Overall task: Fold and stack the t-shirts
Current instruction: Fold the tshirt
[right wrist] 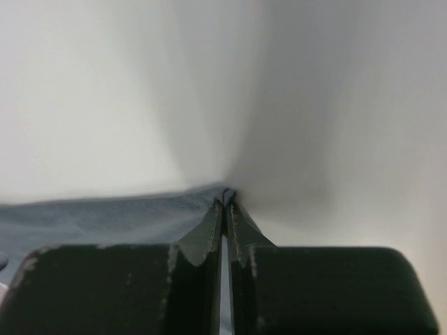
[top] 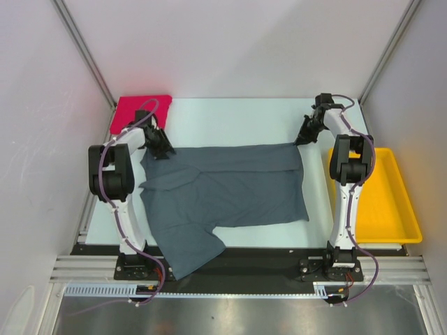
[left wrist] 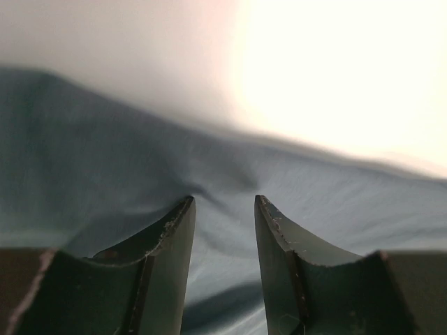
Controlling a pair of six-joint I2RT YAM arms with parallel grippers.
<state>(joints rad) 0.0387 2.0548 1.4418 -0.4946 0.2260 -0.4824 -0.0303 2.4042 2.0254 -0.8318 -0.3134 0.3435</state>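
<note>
Close against the left wrist lens: left gripper, dark fingers spread apart, slate-grey t-shirt showing in the gap between them and beyond; touching the cloth or just above it, cannot tell. Close against the right wrist lens: right gripper, tips pressed together, pinching a corner of the same grey cloth. From above: grey shirt spread wide across the white table, each gripper at one far corner, left at the left and right at the right, near-left part draped over the table's near edge. Pinkish-red t-shirt at the far left corner of the table, behind the left arm. Yellow tray just beside the right arm, apart from both shirts.
</note>
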